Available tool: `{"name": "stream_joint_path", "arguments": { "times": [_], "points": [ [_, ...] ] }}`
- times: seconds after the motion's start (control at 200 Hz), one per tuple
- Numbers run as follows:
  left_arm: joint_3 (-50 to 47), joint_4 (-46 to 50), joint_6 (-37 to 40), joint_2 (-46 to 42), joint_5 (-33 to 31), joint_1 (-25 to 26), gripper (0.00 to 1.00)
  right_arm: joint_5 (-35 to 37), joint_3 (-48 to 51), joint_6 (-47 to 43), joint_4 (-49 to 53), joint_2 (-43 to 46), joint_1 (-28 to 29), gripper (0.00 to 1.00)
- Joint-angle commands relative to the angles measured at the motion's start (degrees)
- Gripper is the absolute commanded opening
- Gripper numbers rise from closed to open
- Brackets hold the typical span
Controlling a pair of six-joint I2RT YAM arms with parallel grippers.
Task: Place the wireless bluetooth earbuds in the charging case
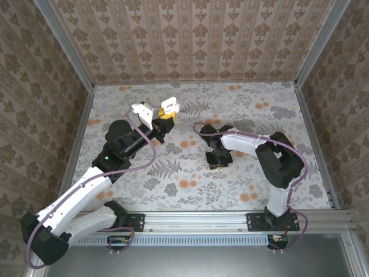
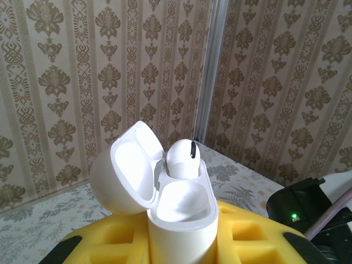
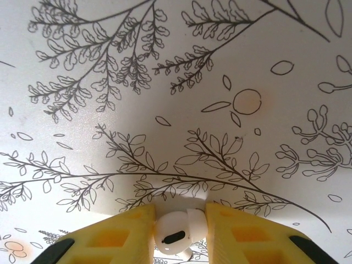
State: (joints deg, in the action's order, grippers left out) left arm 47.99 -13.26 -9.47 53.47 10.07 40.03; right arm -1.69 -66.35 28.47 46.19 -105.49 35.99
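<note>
My left gripper is raised over the back middle of the table, its yellow fingers shut on the white charging case. The case stands upright with its lid swung open to the left. One white earbud sits in the far socket, and the near socket is hollow. My right gripper points down at the flowered tablecloth right of centre. Its yellow pads press both sides of a second white earbud, which lies on the cloth between them.
The flowered tablecloth covers the table. Wallpapered walls with metal corner posts close in the back and sides. A rail runs along the near edge. The right arm's black body stands to the right of the case.
</note>
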Motion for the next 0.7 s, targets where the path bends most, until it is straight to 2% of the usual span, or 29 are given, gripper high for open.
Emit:
{"name": "stream_joint_path", "arguments": {
  "times": [0.0,0.435,0.695],
  "points": [
    [-0.2,-1.9,-0.8,0.4,0.4,-0.3,0.25,-0.5,1.0,0.9,-0.7,2.2,0.1,0.31],
    [-0.6,-1.7,-1.1,2.5,0.8,-0.2,0.25,0.1,-0.5,2.8,1.2,12.6,-1.8,0.30],
    [-0.5,-5.9,-4.9,7.9,2.9,-0.2,0.25,6.3,-6.7,2.9,2.2,26.3,-2.0,0.30]
  ]
}}
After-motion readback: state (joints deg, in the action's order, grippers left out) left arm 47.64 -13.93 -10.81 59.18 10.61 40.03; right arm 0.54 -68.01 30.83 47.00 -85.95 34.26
